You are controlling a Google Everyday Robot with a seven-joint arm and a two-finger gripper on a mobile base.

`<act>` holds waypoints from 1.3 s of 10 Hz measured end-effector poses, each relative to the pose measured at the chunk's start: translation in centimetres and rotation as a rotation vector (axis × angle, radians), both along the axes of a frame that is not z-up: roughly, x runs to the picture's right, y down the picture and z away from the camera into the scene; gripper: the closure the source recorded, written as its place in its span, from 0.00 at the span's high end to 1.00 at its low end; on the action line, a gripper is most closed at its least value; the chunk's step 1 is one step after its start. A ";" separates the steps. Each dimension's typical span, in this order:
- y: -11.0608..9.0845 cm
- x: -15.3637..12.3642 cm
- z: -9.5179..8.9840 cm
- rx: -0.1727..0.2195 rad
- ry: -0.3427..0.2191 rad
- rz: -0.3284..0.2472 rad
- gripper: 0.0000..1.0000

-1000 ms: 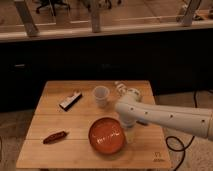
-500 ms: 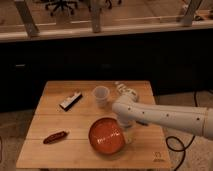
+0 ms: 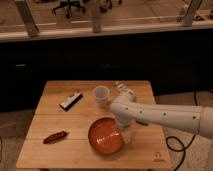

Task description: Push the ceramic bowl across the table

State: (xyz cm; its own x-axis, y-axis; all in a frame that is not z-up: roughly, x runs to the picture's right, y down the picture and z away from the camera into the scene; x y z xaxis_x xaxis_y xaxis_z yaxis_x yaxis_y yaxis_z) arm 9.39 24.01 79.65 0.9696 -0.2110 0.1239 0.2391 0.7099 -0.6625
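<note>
The gripper (image 3: 126, 133) points down at the right rim of the ceramic bowl (image 3: 104, 136). Its fingers (image 3: 128, 137) are spread apart and pinch nothing. They sit right against the outside of the bowl's rim (whether they actually touch it or stand just beside it cannot be told). The pale arm (image 3: 162, 117) reaches in from the right of the bowl and bends down over its upper right edge.

The ceramic bowl, glossy reddish-orange, stands upright on the table (image 3: 75, 121).

Counted, there is one of each thing:
- **Bowl:** one.
- **Gripper:** one.
- **White cup (image 3: 101, 94):** one, upright, behind the bowl and apart from it.
- **Flat black-and-white object (image 3: 70, 100):** one, lying behind the bowl and to its left, well apart.
- **Reddish-brown oblong item (image 3: 55, 136):** one, lying directly left of the bowl, with bare wood between them.
- **Dark logo mark (image 3: 158, 156):** one, small, at the table corner to the right of the bowl and nearer the camera.
</note>
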 end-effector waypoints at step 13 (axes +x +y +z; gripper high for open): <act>0.0 -0.1 0.7 -0.028 -0.026 -0.042 0.80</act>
State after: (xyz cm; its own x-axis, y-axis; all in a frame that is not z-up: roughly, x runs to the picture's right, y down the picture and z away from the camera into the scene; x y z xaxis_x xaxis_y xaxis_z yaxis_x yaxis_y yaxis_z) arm 9.31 23.97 80.32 0.9563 -0.2475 0.1554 0.2857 0.6800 -0.6752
